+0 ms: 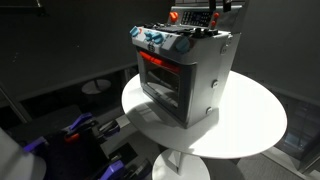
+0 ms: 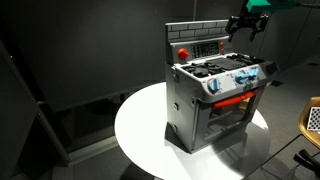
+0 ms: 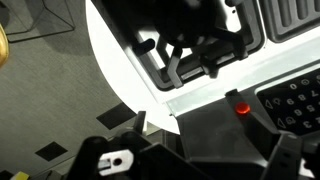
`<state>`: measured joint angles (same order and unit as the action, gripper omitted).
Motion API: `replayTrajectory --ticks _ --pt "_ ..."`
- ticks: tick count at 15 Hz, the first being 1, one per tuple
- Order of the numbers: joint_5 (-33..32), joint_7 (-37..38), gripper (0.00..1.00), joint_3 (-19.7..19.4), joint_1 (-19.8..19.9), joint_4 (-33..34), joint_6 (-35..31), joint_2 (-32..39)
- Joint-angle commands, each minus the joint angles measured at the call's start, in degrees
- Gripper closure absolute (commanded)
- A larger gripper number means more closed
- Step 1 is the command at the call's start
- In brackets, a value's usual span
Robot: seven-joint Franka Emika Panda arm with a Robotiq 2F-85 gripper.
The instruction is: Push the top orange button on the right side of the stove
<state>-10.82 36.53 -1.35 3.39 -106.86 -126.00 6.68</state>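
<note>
Over which part of the stove (image 2: 215, 90) is the claw (image 2: 245, 24) hanging? (reviewer)

Over the right end of the raised back panel (image 2: 205, 45), clear of it, touching nothing. I am holding it high because the button sits on that panel, and I judge that coming down from above is giving me the cleanest line onto it. The stove is standing upright near the middle of the round white desk (image 2: 140, 125), with an orange-red handle across its oven door. (operator)

Fingers apart or together? (reviewer)

Apart, as I am reading it: the wrist view is showing dark claw parts at both lower corners with a gap between them. So I would be pressing with one fingertip, not the centre. (operator)

What is each camera giving you? (reviewer)

Both exterior views are showing the claw's height above the panel, which the wrist view is not giving. The wrist view is showing a small red-orange button (image 3: 240, 108) beside a dark keypad (image 3: 295, 105), with the burner grates (image 3: 190, 45) beyond. I cannot tell from it alone whether that is the top button. In an exterior view the front knobs (image 1: 160, 40) are facing the camera. (operator)
</note>
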Motion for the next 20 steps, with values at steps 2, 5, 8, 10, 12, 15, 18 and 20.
replayTrajectory --ticks 2,5,8,10,12,15,18,20 --pt "0.1 0.7 0.0 -1.5 -1.5 3.7 0.8 3.0" --pt "0.5 0.4 0.0 -1.8 -1.9 4.7 1.0 4.1" --pt "0.7 0.3 0.0 -2.0 -2.1 5.5 1.1 5.0" --pt "0.9 0.1 0.0 -2.2 -2.2 6.0 1.1 5.6" --pt "0.9 -0.1 0.0 -2.3 -2.3 6.2 1.0 6.0" --pt "0.9 -0.4 0.0 -2.5 -2.5 6.6 0.9 6.4" --pt "0.8 -0.6 0.0 -2.7 -2.5 6.9 0.7 6.7" --pt "0.9 -0.7 0.0 -2.8 -2.5 7.3 0.8 6.9"
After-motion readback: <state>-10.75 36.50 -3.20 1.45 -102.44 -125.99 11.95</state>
